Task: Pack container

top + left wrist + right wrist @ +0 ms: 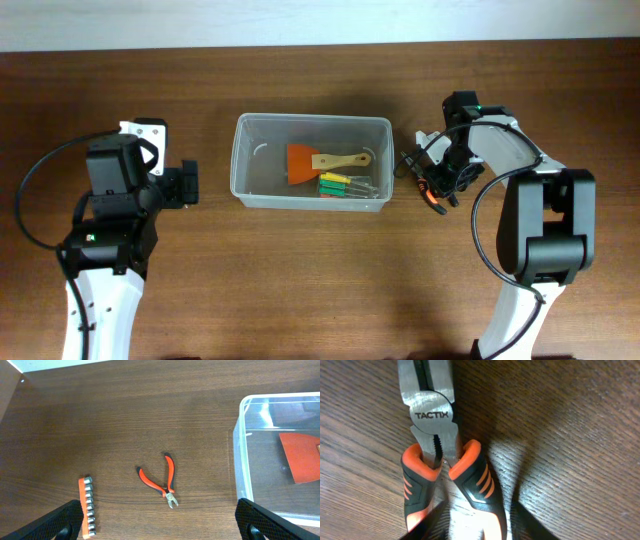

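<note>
Roughly half packed: orange scraper (303, 163) and screwdriver case (345, 186) already inside container (310, 120) at table centre. Left to pack: side cutters (168, 491) and bit strip (88, 505) on wood off its left side, below left gripper (162, 520), fingers spread wide. Also Tactix pliers (432, 425) on its right, one handle between right gripper (437, 183) fingers, clamped or loose cannot tell.

You see pliers (432, 435) with a grey steel head and black handles striped and tipped orange, on the dark brown wood-grain table (570, 435). Your clear translucent container (312, 118) shows an orange scraper (300, 164) and green and yellow screwdrivers (338, 184). Left-wrist view gives you orange-and-black cutters (162, 480) and an orange strip of silver bits (87, 507).
</note>
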